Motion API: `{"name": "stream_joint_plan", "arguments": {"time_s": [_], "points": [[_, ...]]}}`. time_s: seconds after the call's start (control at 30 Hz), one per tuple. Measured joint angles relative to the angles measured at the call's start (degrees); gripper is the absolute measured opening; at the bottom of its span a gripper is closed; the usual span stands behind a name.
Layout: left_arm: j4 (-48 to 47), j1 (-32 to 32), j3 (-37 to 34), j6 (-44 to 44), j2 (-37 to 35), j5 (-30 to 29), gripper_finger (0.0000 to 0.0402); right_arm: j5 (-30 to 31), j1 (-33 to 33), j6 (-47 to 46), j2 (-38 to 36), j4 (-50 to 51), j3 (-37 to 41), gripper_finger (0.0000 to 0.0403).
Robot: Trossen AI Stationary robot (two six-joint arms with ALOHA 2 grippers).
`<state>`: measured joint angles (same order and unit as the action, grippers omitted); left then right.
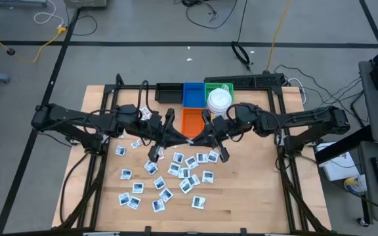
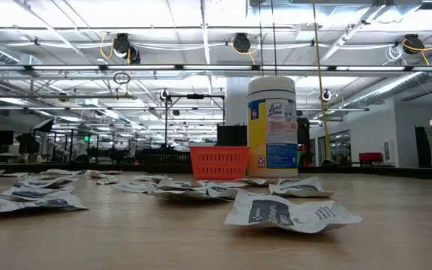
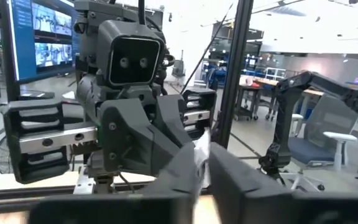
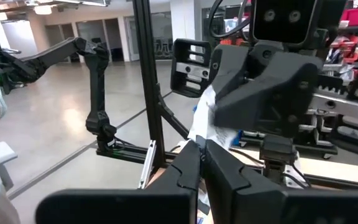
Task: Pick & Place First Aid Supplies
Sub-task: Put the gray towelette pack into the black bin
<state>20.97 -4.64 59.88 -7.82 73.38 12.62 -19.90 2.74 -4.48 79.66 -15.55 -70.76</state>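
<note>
White square packets with dark print are lying scattered across the high view's lower centre. Above them, the left gripper and right gripper are meeting, the right clenching one crinkled white packet and the left closing on it, as the wrist views are revealing.

Grey floor, bright ceiling lights

Right gripper — pinching white packet; left gripper — closing on it.

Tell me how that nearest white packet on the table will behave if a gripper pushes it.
The nearest packet looks thin and crinkled, so it is probably light and floppy, more likely to buckle than slide as one piece. It lies flat with raised edges, so it should not roll. On the smooth wooden table it may skid easily.
</note>
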Motion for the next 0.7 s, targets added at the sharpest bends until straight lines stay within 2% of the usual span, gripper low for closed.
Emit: {"name": "stream_joint_plan", "arguments": {"time_s": [0.13,0.23,0.3,0.37,0.5,0.6,0.7], "points": [[-0.01,-0.02,0.00,0.04,-0.03,-0.75,0.0009,2.44,0.02,1.61,0.00,0.07,0.00,0.0021],[-0.04,0.30,0.00,-0.02,-0.11,-1.44,0.0004,6.50,0.00,1.62,-0.07,0.17,0.00,0.0045],[-3.44,1.00,1.26,0.00,-0.11,-2.55,0.0003,7.50,-0.12,2.54,-0.49,1.61,0.01,0.0066],[-11.34,2.02,4.33,0.21,-0.05,-3.18,0.0002,8.07,-0.17,3.90,-0.96,3.31,0.09,0.0089],[-34.30,4.60,13.13,4.32,0.83,-4.57,0.0002,8.33,-0.17,6.22,-2.62,5.07,0.04,0.0128],[-50.52,6.83,18.51,6.56,2.37,-6.23,0.0001,7.95,-0.11,7.34,-3.49,5.95,0.00,0.0146],[-62.02,8.70,22.40,7.85,3.43,-6.86,0.0001,7.91,-0.11,7.36,-3.52,5.97,0.02,0.0155]]}}
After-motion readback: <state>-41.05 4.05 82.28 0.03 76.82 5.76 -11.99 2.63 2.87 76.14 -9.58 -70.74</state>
